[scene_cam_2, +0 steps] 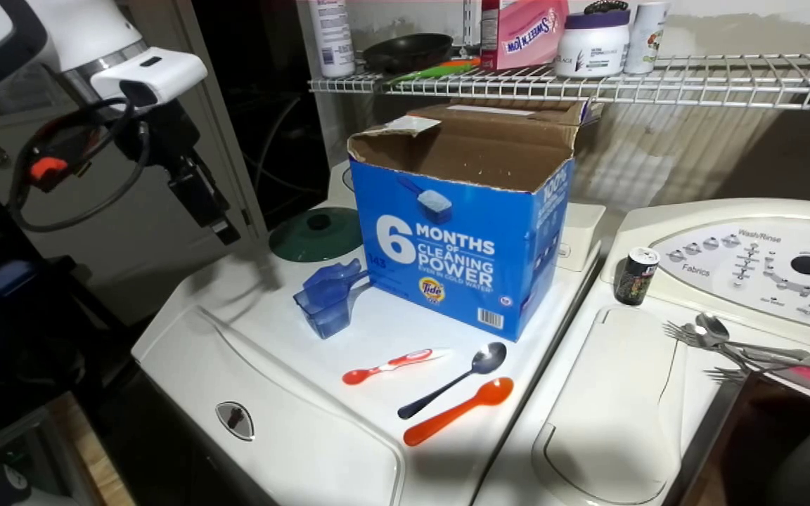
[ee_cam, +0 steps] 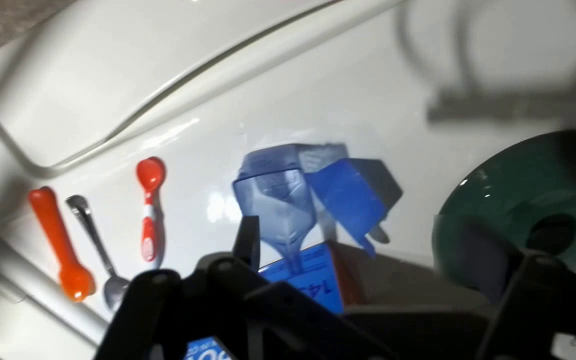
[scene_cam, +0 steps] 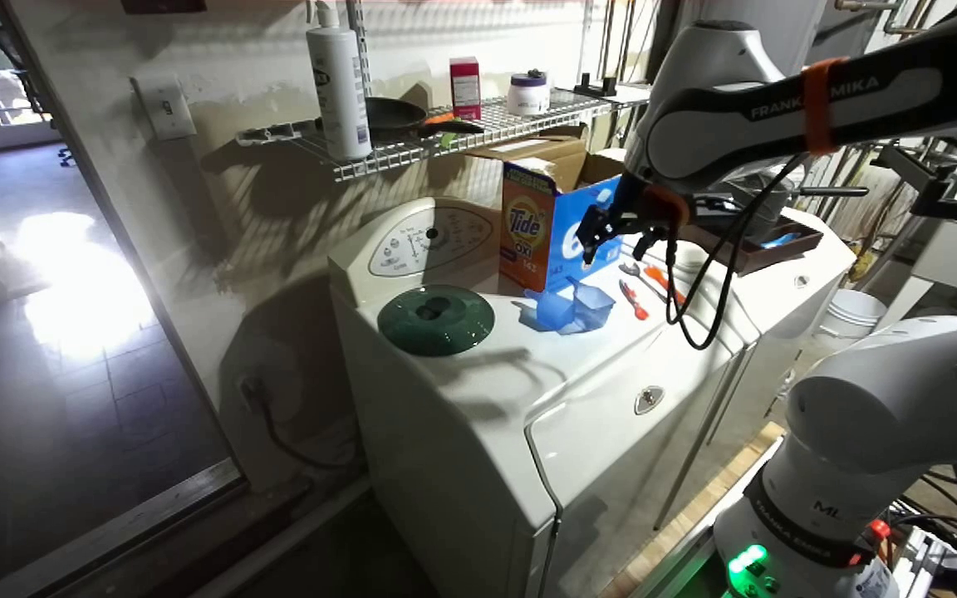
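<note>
Plainly open-topped Tide box [scene_cam_2: 447, 246], bottom hidden.

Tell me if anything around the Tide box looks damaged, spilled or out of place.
The Tide Oxi box has a ragged, torn rim around its open top. The green pot lid lies on the appliance top with no pot beneath it, an odd place for kitchenware. No spill is visible around the blue scoops.
</note>
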